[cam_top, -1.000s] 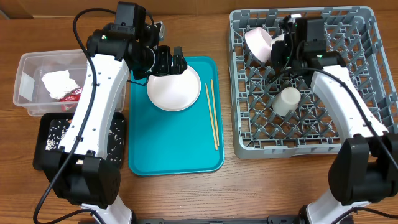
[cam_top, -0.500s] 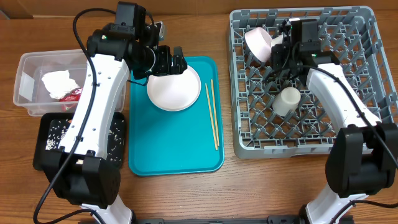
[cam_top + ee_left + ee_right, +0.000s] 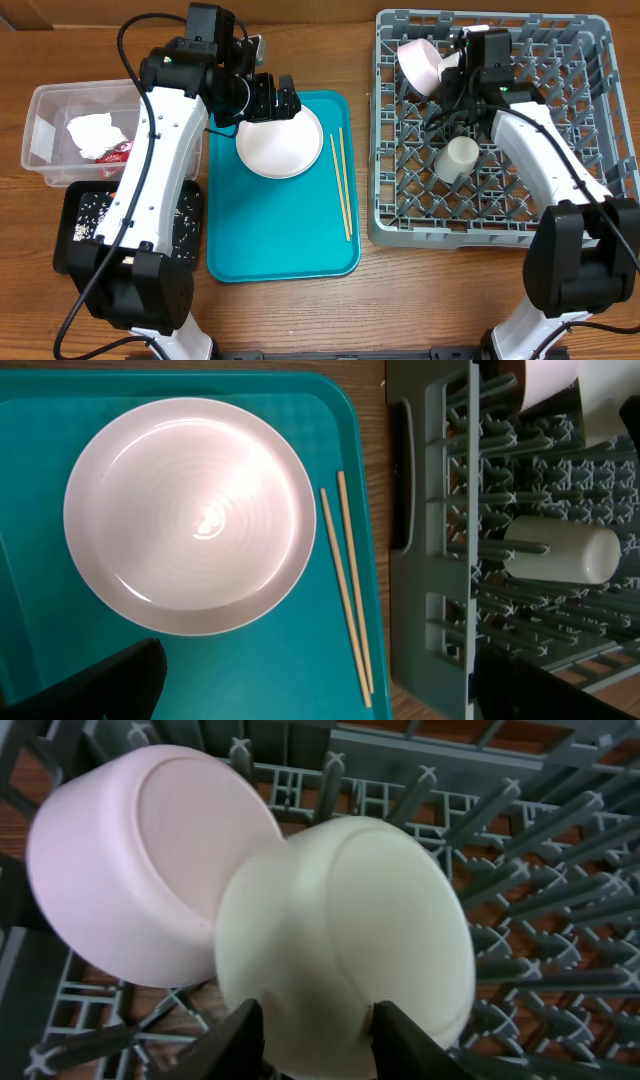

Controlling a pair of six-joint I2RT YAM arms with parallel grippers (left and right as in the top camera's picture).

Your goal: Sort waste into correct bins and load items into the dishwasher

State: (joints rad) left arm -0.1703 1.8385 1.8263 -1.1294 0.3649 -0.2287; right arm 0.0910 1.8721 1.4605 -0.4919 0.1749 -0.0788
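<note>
The right gripper (image 3: 318,1040) straddled the lower rim of the cream bowl (image 3: 345,940), pinching or let go I couldn't tell, the bowl on edge straight ahead in the grey dish rack (image 3: 560,840), leaning on the pinkish bowl (image 3: 120,860) to its left.

Left arm (image 3: 160,150) reaching forward, wrist turned inward, left gripper (image 3: 274,102) spread wide, nothing held. Right arm (image 3: 545,150) stretched forward, right gripper (image 3: 318,1032) part-spread, grip unclear.
</note>
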